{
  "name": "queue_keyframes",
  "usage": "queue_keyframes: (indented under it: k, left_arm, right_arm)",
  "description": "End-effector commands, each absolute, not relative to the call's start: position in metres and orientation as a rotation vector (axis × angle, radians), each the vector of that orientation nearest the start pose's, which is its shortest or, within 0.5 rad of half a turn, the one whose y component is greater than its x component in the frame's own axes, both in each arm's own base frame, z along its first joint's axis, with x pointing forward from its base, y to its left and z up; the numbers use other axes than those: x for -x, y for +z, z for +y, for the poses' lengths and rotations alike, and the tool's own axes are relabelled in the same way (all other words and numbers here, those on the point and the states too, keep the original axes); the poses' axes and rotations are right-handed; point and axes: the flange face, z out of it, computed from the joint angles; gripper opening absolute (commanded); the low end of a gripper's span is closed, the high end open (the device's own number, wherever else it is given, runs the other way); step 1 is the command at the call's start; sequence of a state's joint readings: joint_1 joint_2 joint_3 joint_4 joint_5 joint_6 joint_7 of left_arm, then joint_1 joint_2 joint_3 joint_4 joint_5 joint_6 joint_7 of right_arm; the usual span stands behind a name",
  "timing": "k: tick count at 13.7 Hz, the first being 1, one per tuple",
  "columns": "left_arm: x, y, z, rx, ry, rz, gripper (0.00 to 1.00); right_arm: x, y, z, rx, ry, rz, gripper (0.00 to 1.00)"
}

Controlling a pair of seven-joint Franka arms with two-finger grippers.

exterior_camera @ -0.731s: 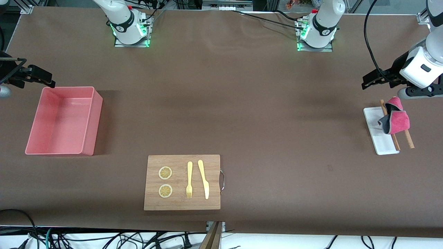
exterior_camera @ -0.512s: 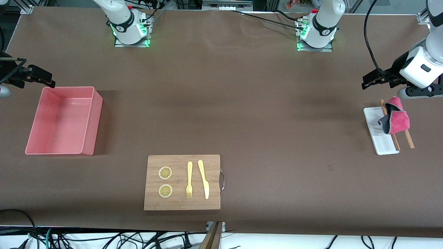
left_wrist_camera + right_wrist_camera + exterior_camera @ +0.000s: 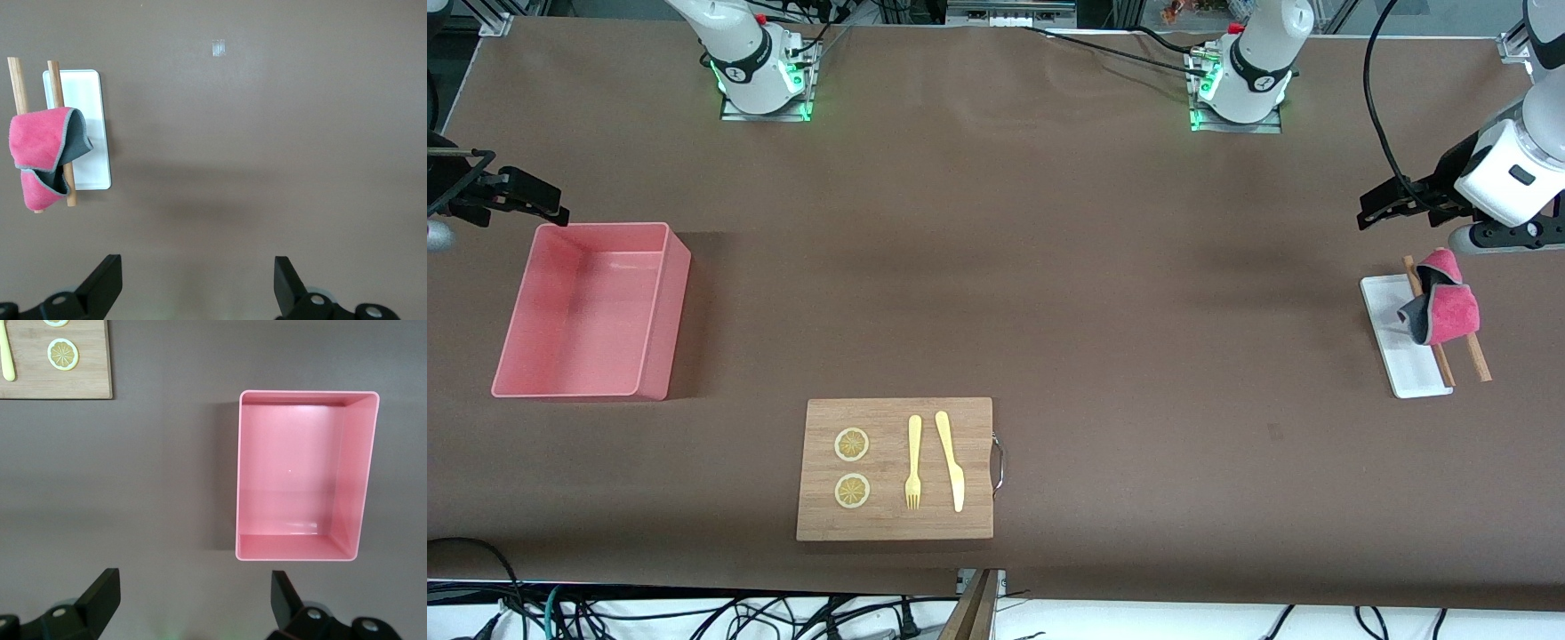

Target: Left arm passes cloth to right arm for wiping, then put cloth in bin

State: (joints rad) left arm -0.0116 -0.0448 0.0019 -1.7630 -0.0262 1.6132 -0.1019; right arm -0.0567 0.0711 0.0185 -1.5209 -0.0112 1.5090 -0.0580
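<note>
The cloth [image 3: 1440, 307] looks soft and light; pinch its raised fold. Left gripper [image 3: 193, 293], over bare table beside it, gapes wide, empty. Right gripper [image 3: 190, 607] waits by the bin [image 3: 363, 473], likewise.

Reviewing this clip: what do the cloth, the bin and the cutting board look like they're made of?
The cloth looks like soft towelling: fuzzy magenta face, dark grey reverse, folds draped over two wooden sticks. The bin looks like moulded plastic: smooth light pink walls with a faint sheen. The cutting board looks like wood, possibly bamboo: pale brown with a striped grain.
</note>
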Motion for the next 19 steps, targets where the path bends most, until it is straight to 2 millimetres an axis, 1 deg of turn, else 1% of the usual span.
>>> queue_keyframes:
  k: [1,14,15,17,19]
  left_arm:
    - [-0.533,0.563,-0.006,3.161,0.162,-0.118,1.00]
    - [-0.535,0.557,-0.003,3.161,0.172,-0.116,1.00]
    - [-0.535,0.556,-0.002,3.158,0.179,-0.121,1.00]
    - [-0.536,0.548,0.008,3.158,0.203,-0.150,1.00]
    - [-0.536,0.547,0.010,3.158,0.207,-0.153,1.00]
  right_arm:
    - [-0.567,0.608,-0.023,3.131,0.112,-0.012,1.00]
    - [-0.567,0.608,-0.024,3.126,0.112,-0.012,1.00]
    - [-0.567,0.608,-0.024,3.126,0.112,-0.012,1.00]
    - [-0.567,0.608,-0.024,3.126,0.112,-0.012,1.00]
    - [-0.567,0.608,-0.024,3.126,0.112,-0.012,1.00]
